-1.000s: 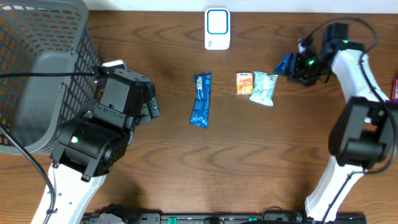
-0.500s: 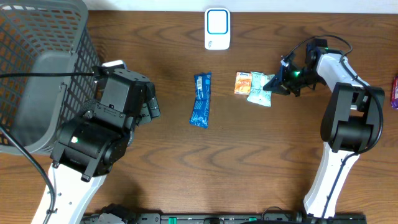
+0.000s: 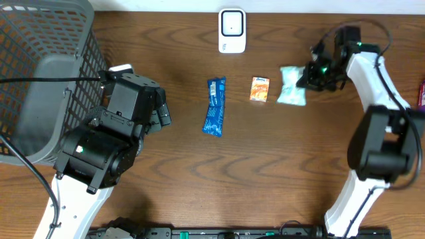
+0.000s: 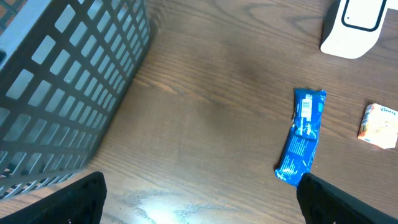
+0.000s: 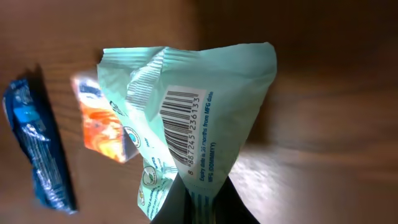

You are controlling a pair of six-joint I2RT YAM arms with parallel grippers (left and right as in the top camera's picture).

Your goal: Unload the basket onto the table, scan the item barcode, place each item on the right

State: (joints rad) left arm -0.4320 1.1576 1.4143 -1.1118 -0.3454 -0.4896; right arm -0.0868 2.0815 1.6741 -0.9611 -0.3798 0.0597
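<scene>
My right gripper [image 3: 309, 74] is shut on the edge of a pale green snack packet [image 3: 291, 85], lifted off the table at the right. In the right wrist view the green packet [image 5: 193, 118] hangs from the shut gripper [image 5: 202, 202] with its barcode [image 5: 180, 113] facing the camera. The white scanner [image 3: 232, 30] stands at the table's far edge, middle. My left gripper [image 4: 199, 202] stands open over bare wood at the left, holding nothing.
A blue wrapped bar [image 3: 214, 106] lies mid-table and a small orange packet [image 3: 260, 89] lies beside the green one. A grey mesh basket [image 3: 40, 73] fills the far left. A dark red item [image 3: 422, 93] sits at the right edge.
The right gripper reached left to the green packet, shut on it, and has pulled it up and to the right, away from the orange packet. The left arm has not moved.
</scene>
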